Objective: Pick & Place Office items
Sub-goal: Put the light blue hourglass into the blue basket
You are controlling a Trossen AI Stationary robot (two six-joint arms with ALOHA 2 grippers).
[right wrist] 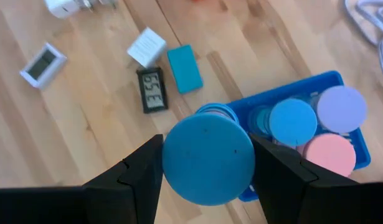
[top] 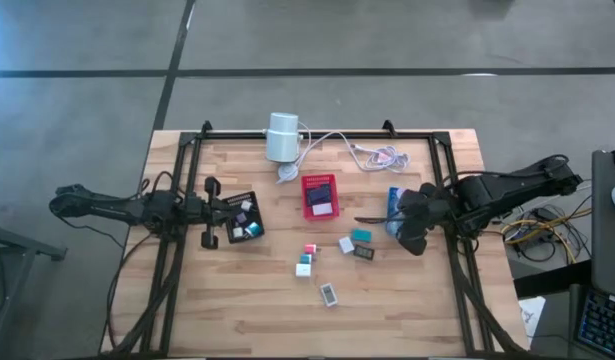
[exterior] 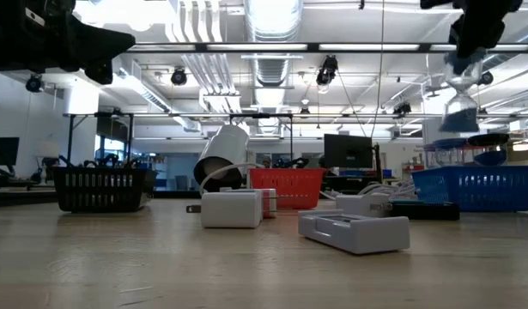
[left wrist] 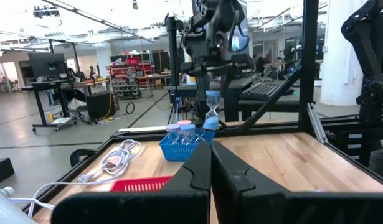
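The setting is a robotics laboratory or large open workshop hall. Indicators:

- Floor: bare grey concrete floor (top: pixel 77 110), marked with dark lines, surrounding the light butcher-block wooden worktop (top: pixel 237 300).
- Rig: a black metal frame (top: pixel 317 134) is bolted around the worktop edge.
- Ceiling: exposed ribbed silver ventilation ducts (exterior: pixel 272 21), pipes and long strip lights (exterior: pixel 324 47).
- Background: further workstations with dark computer monitors (left wrist: pixel 47 63), a black keyboard (left wrist: pixel 266 89) on a stand, and rolling benches.
- Storage: red shelving racks (left wrist: pixel 132 65) loaded with equipment stand at the far wall.
- Cabling: a bundle of loose coloured cables (top: pixel 532 235) lies beside the worktop.
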